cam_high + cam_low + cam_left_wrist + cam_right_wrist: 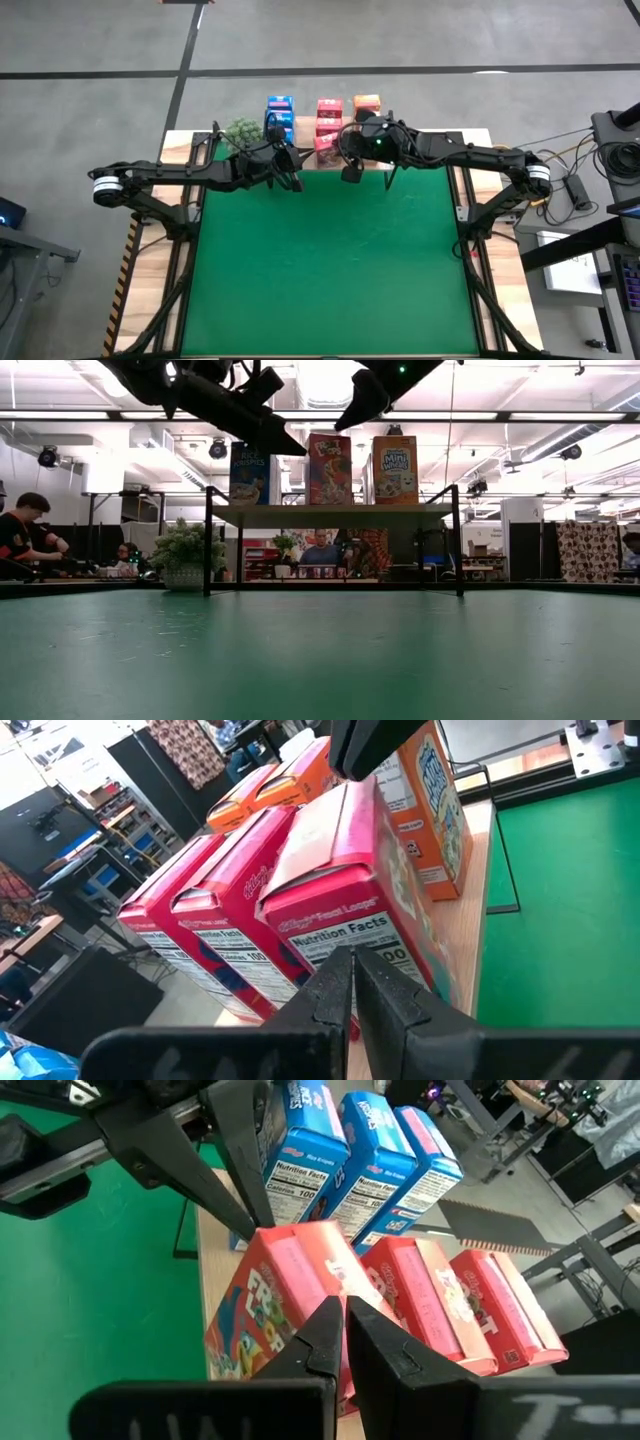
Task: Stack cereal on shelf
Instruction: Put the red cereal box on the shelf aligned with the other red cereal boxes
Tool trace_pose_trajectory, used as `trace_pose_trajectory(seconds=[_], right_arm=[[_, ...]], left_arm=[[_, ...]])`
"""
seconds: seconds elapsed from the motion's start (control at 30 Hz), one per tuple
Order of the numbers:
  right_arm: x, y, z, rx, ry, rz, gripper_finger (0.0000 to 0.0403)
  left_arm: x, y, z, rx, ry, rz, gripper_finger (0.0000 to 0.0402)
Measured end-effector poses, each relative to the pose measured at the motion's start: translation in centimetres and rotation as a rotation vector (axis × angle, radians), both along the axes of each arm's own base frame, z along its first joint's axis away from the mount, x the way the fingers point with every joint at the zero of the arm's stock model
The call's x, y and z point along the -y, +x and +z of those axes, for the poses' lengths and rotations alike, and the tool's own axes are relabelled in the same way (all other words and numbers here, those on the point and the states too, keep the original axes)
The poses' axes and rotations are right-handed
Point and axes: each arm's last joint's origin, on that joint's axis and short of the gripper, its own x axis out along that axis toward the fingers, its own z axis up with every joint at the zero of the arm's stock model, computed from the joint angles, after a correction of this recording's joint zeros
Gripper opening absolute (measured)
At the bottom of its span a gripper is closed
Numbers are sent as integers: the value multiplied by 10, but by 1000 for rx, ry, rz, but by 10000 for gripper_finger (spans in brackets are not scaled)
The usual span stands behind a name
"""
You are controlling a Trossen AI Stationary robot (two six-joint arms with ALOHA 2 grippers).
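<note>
Left gripper (352, 982) fingers together, empty, at left side of front pink-red cereal box (345, 890). Right gripper (343, 1335) likewise closed over same box (opposite side). Blue (280, 112), pink-red, orange (367, 102) rows stand on shelf (335, 512).

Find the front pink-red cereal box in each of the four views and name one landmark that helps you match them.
High view: front pink-red box at the shelf's near edge, between the two claws.
Low view: middle box on the shelf top.
Left wrist view: nearest red box, just beyond the left claw.
Right wrist view: nearest red box, beyond the right claw.
Shared landmark: the wooden shelf.
</note>
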Motion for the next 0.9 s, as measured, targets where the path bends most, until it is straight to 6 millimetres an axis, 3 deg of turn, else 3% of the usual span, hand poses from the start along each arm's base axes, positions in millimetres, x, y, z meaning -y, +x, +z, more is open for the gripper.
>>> trace_pose_trajectory(seconds=[0.23, 0.57, 0.73, 0.9], right_arm=[[-1, -3, 20, 10, 24, -12, 9], [-2, -11, 41, -8, 110, -48, 9], [-2, -13, 43, -1, 140, -62, 9], [-2, -13, 43, 15, 181, -85, 8]], left_arm=[[8, 1, 2, 13, -13, -21, 0], [35, -4, 19, 62, 12, -112, 0], [45, -13, 30, 75, 31, -145, 0], [53, -35, 51, 94, 102, -178, 0]])
